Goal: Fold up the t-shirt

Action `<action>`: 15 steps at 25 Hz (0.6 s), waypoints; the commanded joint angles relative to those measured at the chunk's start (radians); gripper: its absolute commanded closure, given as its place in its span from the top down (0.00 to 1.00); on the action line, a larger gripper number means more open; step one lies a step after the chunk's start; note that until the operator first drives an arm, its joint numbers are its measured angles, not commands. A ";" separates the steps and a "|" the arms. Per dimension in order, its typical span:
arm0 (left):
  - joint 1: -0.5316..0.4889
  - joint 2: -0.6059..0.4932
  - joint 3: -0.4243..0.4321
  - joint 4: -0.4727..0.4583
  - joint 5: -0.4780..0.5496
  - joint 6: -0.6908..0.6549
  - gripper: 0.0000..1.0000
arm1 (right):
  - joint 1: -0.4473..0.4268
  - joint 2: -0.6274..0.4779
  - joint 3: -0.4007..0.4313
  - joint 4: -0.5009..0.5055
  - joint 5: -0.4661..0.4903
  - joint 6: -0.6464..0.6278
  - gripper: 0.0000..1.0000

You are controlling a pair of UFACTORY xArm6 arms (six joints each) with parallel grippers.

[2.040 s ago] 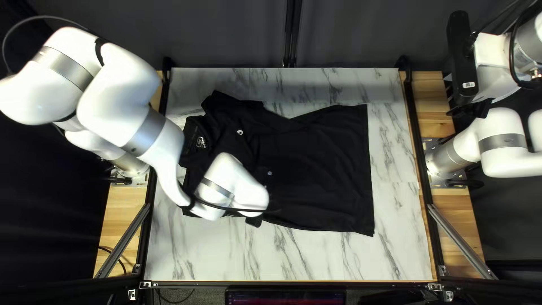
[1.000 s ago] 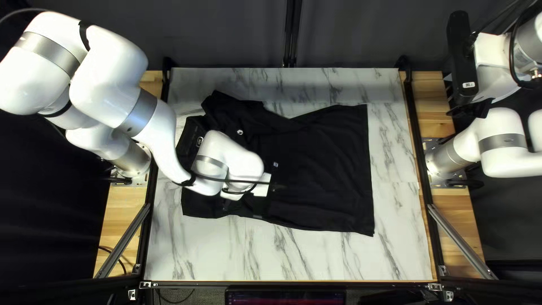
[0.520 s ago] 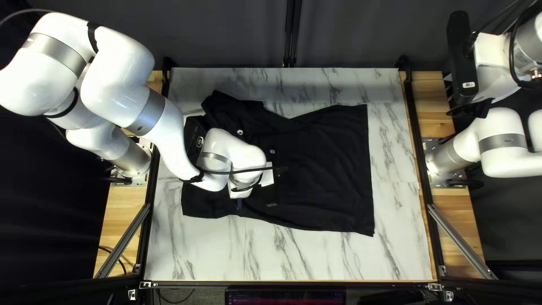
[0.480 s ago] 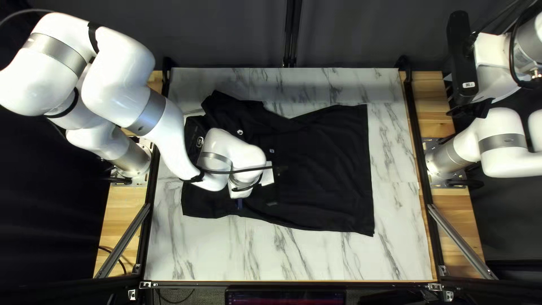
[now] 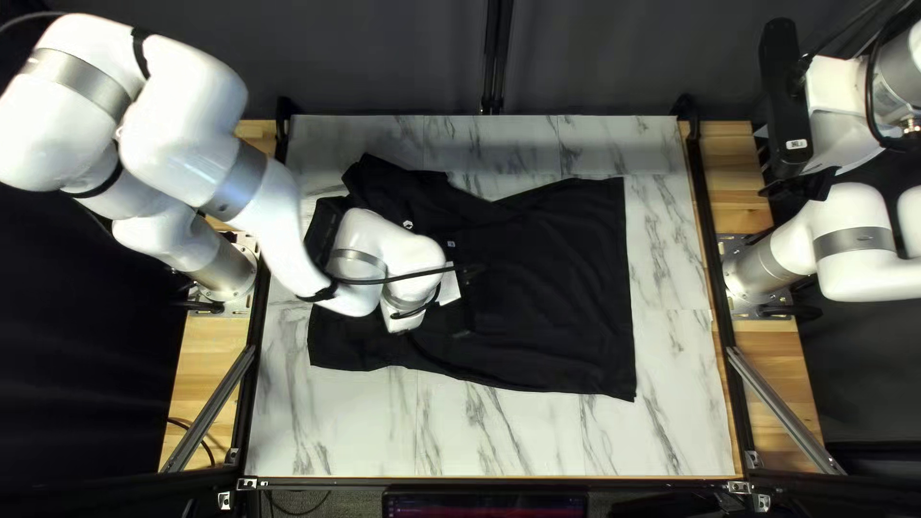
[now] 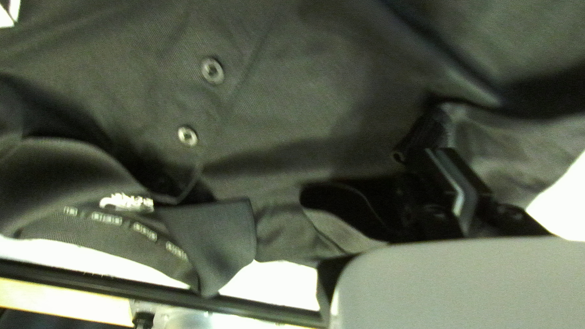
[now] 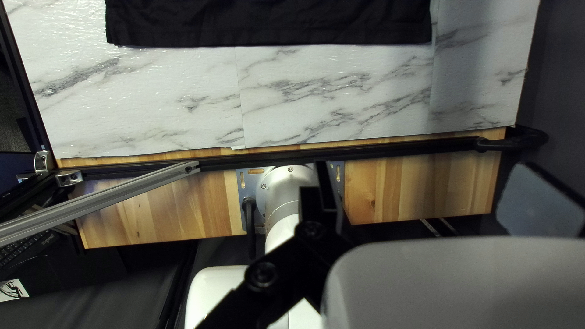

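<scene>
Shirt (image 5: pixel 547 288), black, in top left view spread on marble bench (image 5: pixel 504 432), collar end under left arm (image 5: pixel 216 180); right arm (image 5: pixel 827 244) sits beyond bench's right edge. Left wrist view: left fingers (image 6: pixel 438 173) closed together, pinching a shirt fold near two buttons (image 6: pixel 212 71). Right wrist view: right fingers (image 7: pixel 320 196) open, shirt hem well ahead on bench.

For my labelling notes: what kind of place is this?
Probably a robotics lab workcell: left arm and right arm mounted at the edges of a marble-topped table, a dark curtain behind, a black shirt laid out.
</scene>
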State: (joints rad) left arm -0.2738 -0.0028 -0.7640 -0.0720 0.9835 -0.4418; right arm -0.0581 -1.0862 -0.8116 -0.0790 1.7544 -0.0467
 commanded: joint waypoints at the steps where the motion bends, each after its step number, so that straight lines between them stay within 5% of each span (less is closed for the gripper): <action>1: -0.059 -0.048 -0.028 0.000 0.047 0.033 0.00 | 0.000 0.000 0.000 0.000 0.000 0.000 1.00; 9: -0.096 -0.128 0.004 0.000 0.016 0.213 0.00 | 0.000 0.000 0.000 0.000 0.000 0.000 1.00; 15: -0.133 -0.156 0.064 0.008 -0.100 0.481 0.00 | 0.000 0.000 0.000 0.000 0.000 0.000 1.00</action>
State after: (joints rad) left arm -0.3947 -0.1506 -0.7299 -0.0621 0.9500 -0.0915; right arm -0.0581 -1.0862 -0.8116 -0.0790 1.7544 -0.0467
